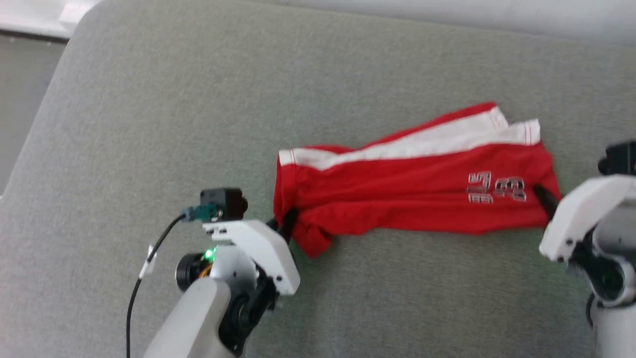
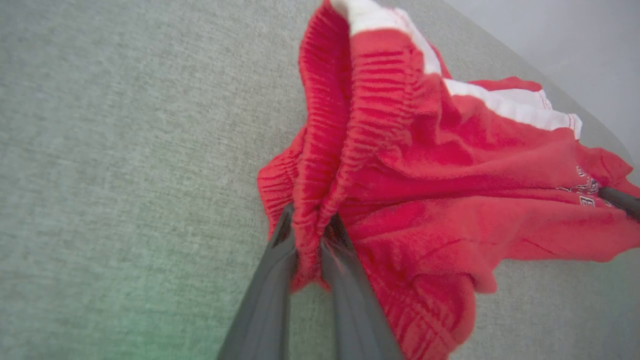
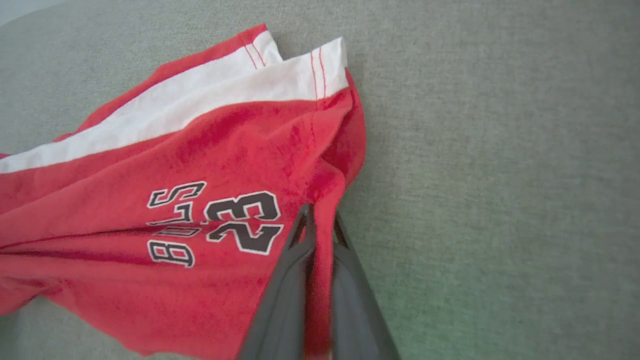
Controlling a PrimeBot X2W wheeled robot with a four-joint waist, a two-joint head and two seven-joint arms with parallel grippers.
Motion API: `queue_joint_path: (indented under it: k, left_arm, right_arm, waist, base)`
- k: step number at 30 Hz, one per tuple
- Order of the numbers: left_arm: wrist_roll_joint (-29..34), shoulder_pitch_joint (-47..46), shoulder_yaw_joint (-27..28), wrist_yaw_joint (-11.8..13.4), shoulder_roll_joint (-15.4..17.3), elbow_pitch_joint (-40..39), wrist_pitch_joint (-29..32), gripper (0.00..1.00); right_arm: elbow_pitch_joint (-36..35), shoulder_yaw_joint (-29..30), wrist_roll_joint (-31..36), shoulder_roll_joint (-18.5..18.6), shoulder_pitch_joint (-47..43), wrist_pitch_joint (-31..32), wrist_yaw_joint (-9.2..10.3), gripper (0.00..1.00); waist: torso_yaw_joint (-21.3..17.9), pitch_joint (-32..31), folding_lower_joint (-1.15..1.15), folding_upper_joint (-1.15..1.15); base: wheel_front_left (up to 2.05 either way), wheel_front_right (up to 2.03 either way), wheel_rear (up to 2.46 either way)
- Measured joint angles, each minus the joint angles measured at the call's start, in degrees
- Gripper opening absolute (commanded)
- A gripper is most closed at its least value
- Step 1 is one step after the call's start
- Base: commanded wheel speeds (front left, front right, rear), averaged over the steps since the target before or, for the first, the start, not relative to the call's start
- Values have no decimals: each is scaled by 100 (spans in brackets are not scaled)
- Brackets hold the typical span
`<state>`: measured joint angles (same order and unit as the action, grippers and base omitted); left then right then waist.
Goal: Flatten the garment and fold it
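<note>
gripping the garment (image 1: 397,191): left jaws closed on waistband (image 2: 325,130), right jaws on hem (image 3: 352,145).

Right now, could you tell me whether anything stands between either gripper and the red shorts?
Nothing visible does: the left gripper grips the red shorts at the waistband, the right gripper at the leg hem.

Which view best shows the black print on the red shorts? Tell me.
The right wrist view: the white-outlined black print on the soft red shorts is large and sharp. The head view shows it small and blurred; the left wrist view catches a sliver.
</note>
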<state>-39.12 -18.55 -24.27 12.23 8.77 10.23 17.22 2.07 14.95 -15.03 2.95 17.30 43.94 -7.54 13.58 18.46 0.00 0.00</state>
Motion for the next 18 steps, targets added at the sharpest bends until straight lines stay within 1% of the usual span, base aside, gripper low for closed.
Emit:
queue_joint_path:
  k: [3,9,18]
  left_arm:
    - [-62,271,-3,14,96,-216,108,0]
    - [-151,848,32,137,311,-789,253,0]
    - [-316,1674,130,303,575,-1515,321,0]
  right_arm:
    - [-172,20,-304,-11,-420,-151,0,0]
    - [-494,-25,-843,-18,-1192,-392,0,0]
    - [-888,-202,-1263,-18,-1959,-568,0,0]
  waist:
    - [-128,-137,0,0]
    - [-382,-368,-1,0]
    - [-584,-642,-1,0]
  base:
    - [0,0,0]
    - [0,0,0]
    - [0,0,0]
